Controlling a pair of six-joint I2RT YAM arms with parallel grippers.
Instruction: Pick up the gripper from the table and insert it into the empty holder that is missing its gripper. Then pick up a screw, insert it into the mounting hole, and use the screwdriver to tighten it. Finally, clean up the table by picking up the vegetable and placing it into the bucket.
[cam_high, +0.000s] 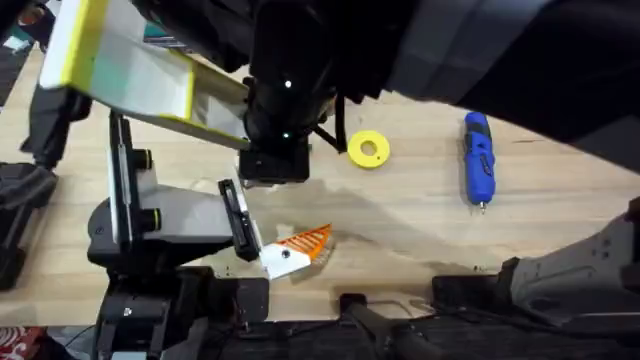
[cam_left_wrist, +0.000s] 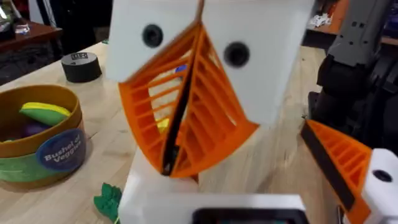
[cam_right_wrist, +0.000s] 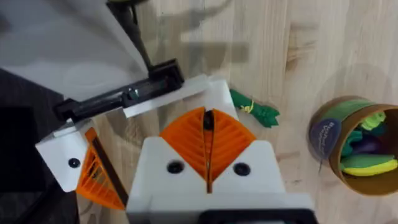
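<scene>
On table: vegetable (cam_right_wrist: 255, 109) just beyond right tool (cam_right_wrist: 208, 138) | bucket (cam_right_wrist: 348, 149) near

We see a pale wood table (cam_high: 560, 240), grained and matt. The screwdriver (cam_high: 478, 158) near its right edge looks like smooth blue plastic with a thin metal tip. The holder (cam_high: 283, 260) is matt white plastic, its finger (cam_high: 308, 242) ribbed orange plastic. The bucket (cam_left_wrist: 37, 140) carries a glossy blue label.
</scene>
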